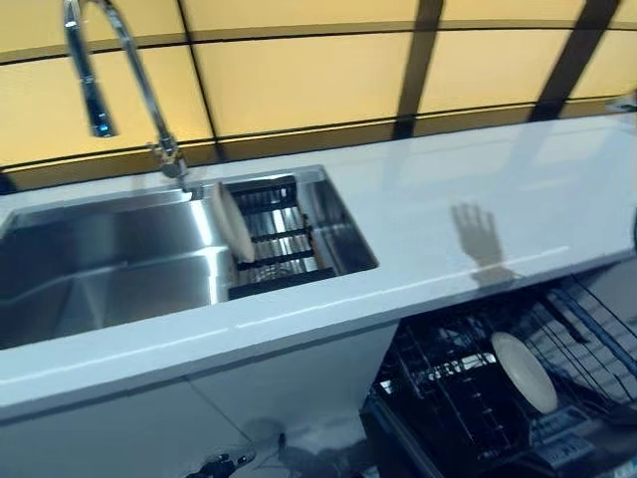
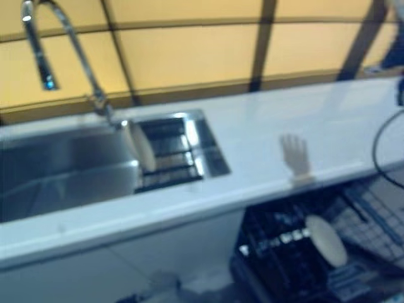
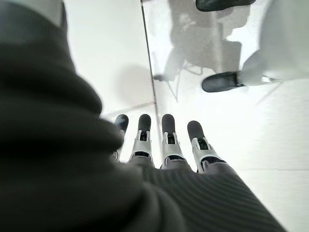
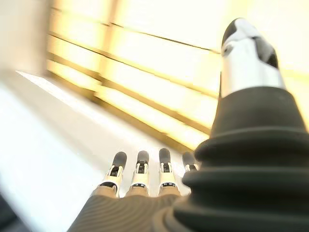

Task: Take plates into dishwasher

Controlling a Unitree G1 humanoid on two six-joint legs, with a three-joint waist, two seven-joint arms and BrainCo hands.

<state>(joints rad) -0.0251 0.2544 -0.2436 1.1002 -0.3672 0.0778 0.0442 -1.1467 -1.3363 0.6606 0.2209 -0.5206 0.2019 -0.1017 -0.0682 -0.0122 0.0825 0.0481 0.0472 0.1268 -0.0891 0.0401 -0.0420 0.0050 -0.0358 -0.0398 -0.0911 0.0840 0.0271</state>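
A white plate [image 1: 234, 224] stands on edge in a black rack [image 1: 279, 261] at the right end of the steel sink [image 1: 100, 269]. A second white plate [image 1: 525, 371] leans upright in the pulled-out dishwasher rack [image 1: 438, 398] under the counter at the lower right. My right hand [image 4: 140, 179] shows in its wrist view, fingers straight and empty, above the white counter [image 1: 468, 189] and facing the yellow tiled wall. Its shadow [image 1: 480, 239] lies on the counter. My left hand [image 3: 169, 145] shows in its wrist view, fingers straight, empty, pointing at the floor.
A tall chrome faucet [image 1: 139, 90] arches over the sink's back edge. The yellow tiled wall [image 1: 299, 80] runs behind the counter. White cabinet fronts [image 1: 199, 408] sit below the sink, left of the open dishwasher. Dark shadows [image 3: 219, 82] show on the floor.
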